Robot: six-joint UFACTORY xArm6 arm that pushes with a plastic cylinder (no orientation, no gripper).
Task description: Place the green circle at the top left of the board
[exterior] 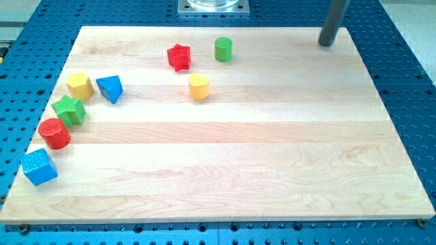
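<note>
My tip (328, 45): near the view's top right corner of the board, well apart from every block; I carry no pincer, only a dark rod, so nothing is held.
Green circle (223, 49): upright near the view's top edge, a little right of centre, far to the left of my tip.
Red star (179, 57): just left of the green circle, apart from it.
Yellow heart (199, 86): below and between those two.
Left cluster: yellow hexagon (80, 85), blue triangle (110, 88), green star (69, 110), red circle (54, 133), blue cube (39, 167), curving down the view's left side.
Worktop: wooden board (272, 156) on a blue perforated base (409, 61).
</note>
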